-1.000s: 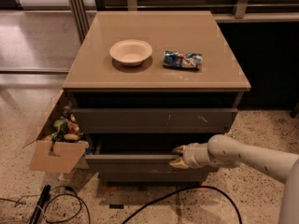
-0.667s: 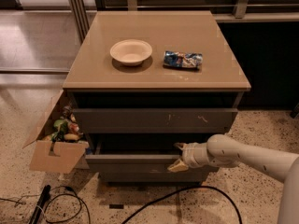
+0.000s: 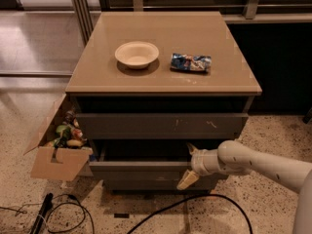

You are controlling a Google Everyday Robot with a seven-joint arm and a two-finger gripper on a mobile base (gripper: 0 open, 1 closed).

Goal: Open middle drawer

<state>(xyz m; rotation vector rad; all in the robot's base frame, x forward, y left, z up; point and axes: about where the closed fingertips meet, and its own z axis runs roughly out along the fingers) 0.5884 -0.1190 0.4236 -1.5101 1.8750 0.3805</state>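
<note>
The middle drawer (image 3: 141, 171) of the grey-brown cabinet stands pulled out a little, with a dark gap showing behind its plain front panel. My gripper (image 3: 189, 164) is at the right end of that panel. Its fingers are spread: one fingertip (image 3: 190, 148) points up over the drawer's opening, the other (image 3: 186, 180) hangs down in front of the panel. The pale arm (image 3: 253, 165) reaches in from the right.
The scratched top drawer front (image 3: 161, 126) is shut, and the bottom front (image 3: 146, 184) sits below. A white bowl (image 3: 137, 54) and a blue snack bag (image 3: 190, 62) lie on the cabinet top. An open cardboard box (image 3: 53, 162) leans at the left. Cables (image 3: 63, 213) lie on the floor.
The lower finger has swung down and away from the drawer front, so the gripper has spread wider. The drawer stays pulled out about the same.
</note>
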